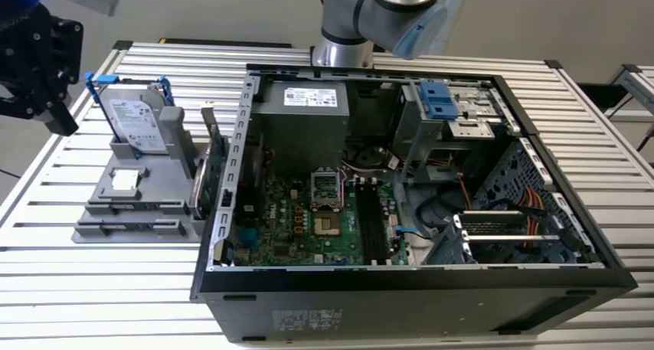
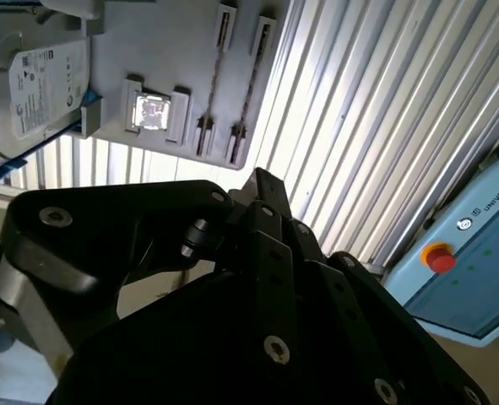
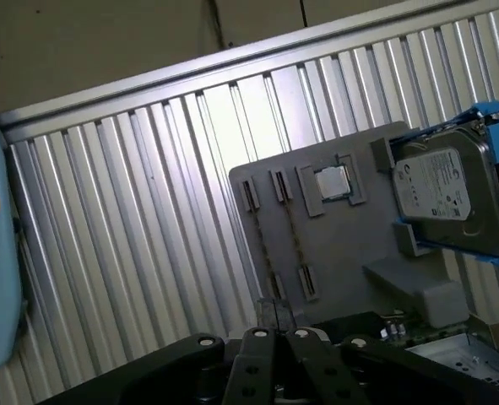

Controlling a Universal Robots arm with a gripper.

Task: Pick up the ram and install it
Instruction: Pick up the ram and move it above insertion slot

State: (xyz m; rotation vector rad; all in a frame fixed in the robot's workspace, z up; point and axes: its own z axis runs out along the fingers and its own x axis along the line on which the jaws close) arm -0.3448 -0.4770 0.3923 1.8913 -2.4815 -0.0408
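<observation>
Ram (image 3: 295, 236) is seen edge-on as a thin dark line, seated between clips on the grey holder tray (image 3: 342, 245), just beside the CPU chip (image 3: 333, 181). Hard drive (image 3: 452, 190) is propped at the tray's other end. Ram not yet picked.

Step in hand is judged as approach for pickup. The grasp calls for the gripper to be lined up across the thin board, directly above it.

Gripper (image 1: 46, 97) is held at upper left of the exterior view, above the slatted worktop (image 1: 103, 289), apart from the tray. It is clenched. Nothing is seen carried. Arm (image 1: 384, 17) is rooted behind the open PC case (image 1: 409, 304).
</observation>
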